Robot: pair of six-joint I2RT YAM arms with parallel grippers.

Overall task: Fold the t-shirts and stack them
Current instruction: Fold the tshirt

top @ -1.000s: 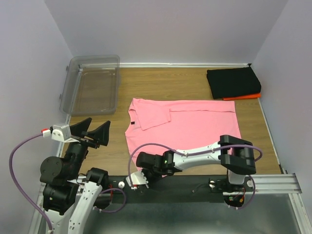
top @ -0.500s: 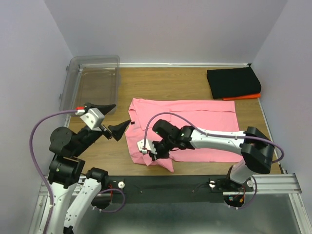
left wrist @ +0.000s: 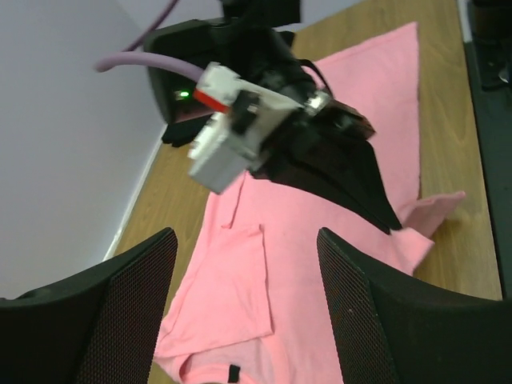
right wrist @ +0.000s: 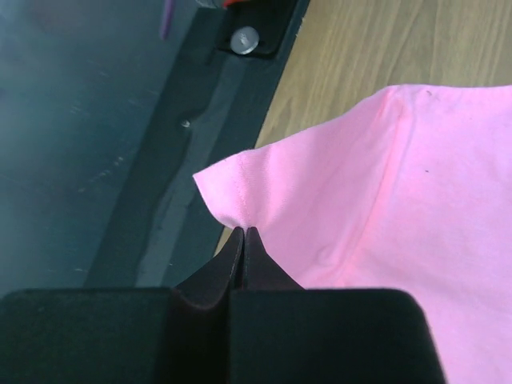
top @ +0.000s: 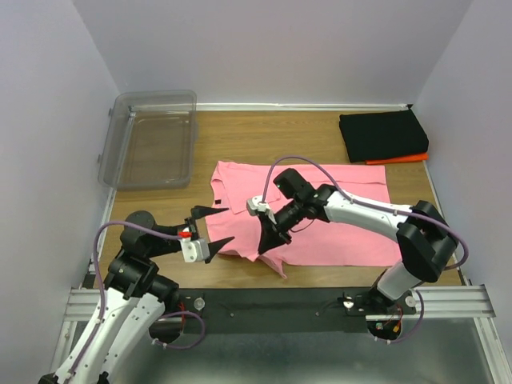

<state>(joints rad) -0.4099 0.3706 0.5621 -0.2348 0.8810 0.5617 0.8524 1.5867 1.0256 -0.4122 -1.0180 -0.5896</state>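
Pink tee (top: 336, 244) sleeve edge now further inboard w/ right tool (right wrist: 242, 234)

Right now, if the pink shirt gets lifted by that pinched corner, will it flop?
Probably floppy: the pink t-shirt folds limply where the right gripper pinches its corner. Likely light, since that thin fingertip pinch holds it up.

Robot lab test cell
Plain lilac walls (top: 280, 48) box in a wooden table (top: 264, 136); a metal mounting rail (top: 456, 300) runs along its near edge.
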